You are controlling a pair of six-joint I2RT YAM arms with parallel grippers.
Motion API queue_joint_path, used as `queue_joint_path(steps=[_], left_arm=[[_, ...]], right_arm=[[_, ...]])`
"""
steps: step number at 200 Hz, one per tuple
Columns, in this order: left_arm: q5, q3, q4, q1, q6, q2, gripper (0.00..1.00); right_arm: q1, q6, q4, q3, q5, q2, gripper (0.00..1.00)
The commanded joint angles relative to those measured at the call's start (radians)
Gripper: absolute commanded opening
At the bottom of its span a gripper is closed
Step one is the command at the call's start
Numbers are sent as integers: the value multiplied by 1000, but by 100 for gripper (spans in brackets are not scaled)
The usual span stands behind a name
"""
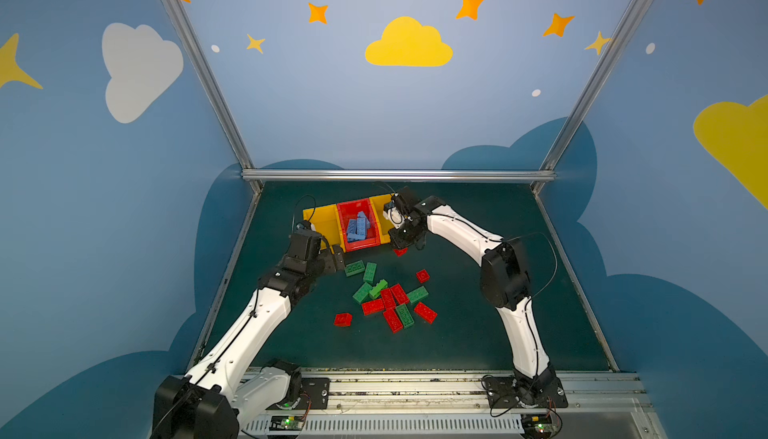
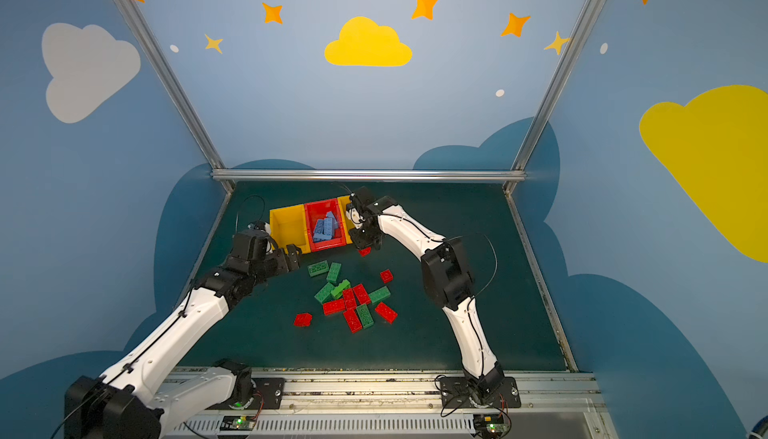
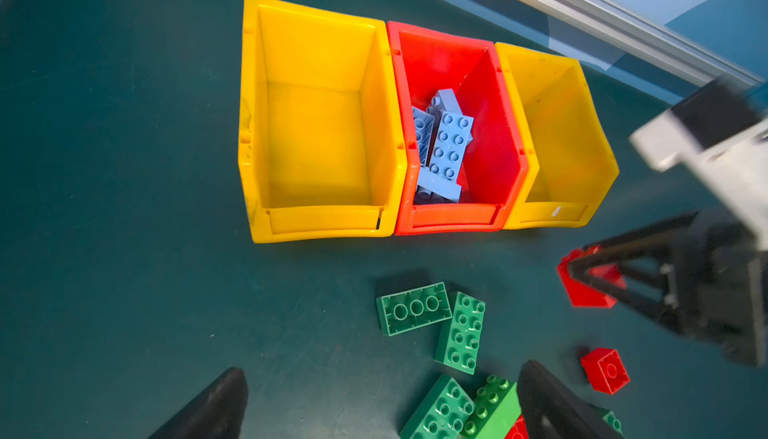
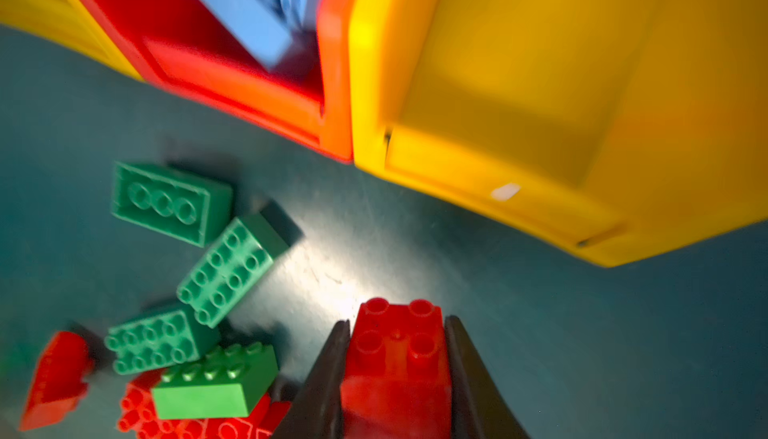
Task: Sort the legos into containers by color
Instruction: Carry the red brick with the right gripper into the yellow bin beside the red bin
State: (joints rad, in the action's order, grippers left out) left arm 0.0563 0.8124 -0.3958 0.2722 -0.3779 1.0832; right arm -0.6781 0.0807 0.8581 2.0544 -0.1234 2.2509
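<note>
Red lego (image 4: 397,358) clamped between right jaws, near yellow container (image 4: 457,175).

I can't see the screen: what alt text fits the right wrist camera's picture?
The right end effector is shut on a small red lego, near an empty yellow bin. Beside that, a red bin holds light blue legos; green legos lie loose on the mat.
</note>
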Motion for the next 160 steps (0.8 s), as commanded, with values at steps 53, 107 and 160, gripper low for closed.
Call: queue_joint_path(steps=[53, 107, 160], left_arm=[[-6, 75, -23, -4, 14, 49, 100], [-13, 97, -53, -5, 14, 64, 100], [-25, 122, -40, -3, 19, 88, 100]], right_arm=[[59, 53, -163, 218, -42, 95, 25], [61, 63, -283, 384, -43, 271, 30], [61, 52, -262, 378, -55, 233, 75]])
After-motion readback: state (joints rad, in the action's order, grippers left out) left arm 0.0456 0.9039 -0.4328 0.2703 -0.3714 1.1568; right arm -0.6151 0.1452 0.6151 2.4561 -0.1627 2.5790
